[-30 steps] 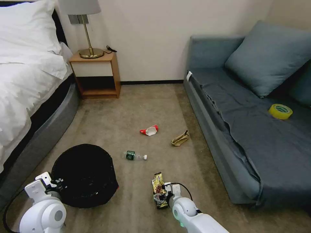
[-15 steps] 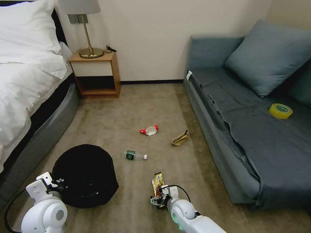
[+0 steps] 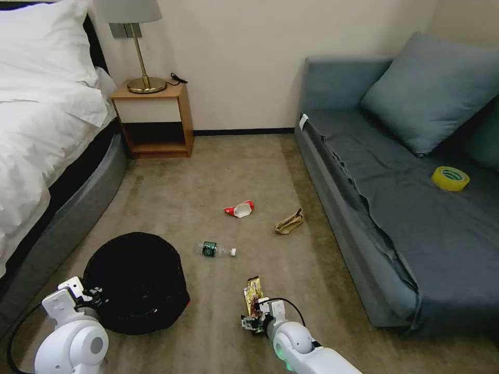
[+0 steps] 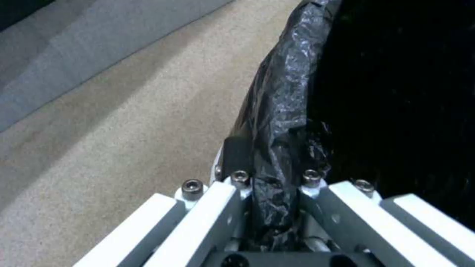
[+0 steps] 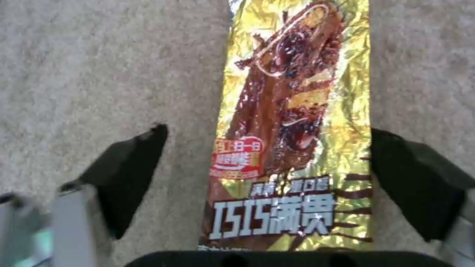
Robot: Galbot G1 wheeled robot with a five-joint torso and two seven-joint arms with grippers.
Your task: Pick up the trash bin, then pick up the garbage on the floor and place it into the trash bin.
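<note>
A: colours on my side? my right gripper (image 5: 269, 178) has black pads (image 5: 124, 178); between them a gold foil snack wrapper (image 5: 292, 122), brown bar print, red badge, white lettering.

B: and the left?

A: my left gripper (image 4: 269, 174) has white links, dark pads. the trash bin (image 3: 136, 280) is lined in glossy crinkled black.

B: floor?

A: the floor (image 3: 208, 171) is plain beige-brown carpet. on it: clear bottle (image 3: 215, 250) with green label, red-and-white pack (image 3: 239, 209), tan paper (image 3: 289, 223).

B: rest?

A: blue-grey sofa (image 3: 395, 208), yellow tape roll (image 3: 450, 178), white bedding (image 3: 41, 114), brass lamp (image 3: 141, 62).
</note>
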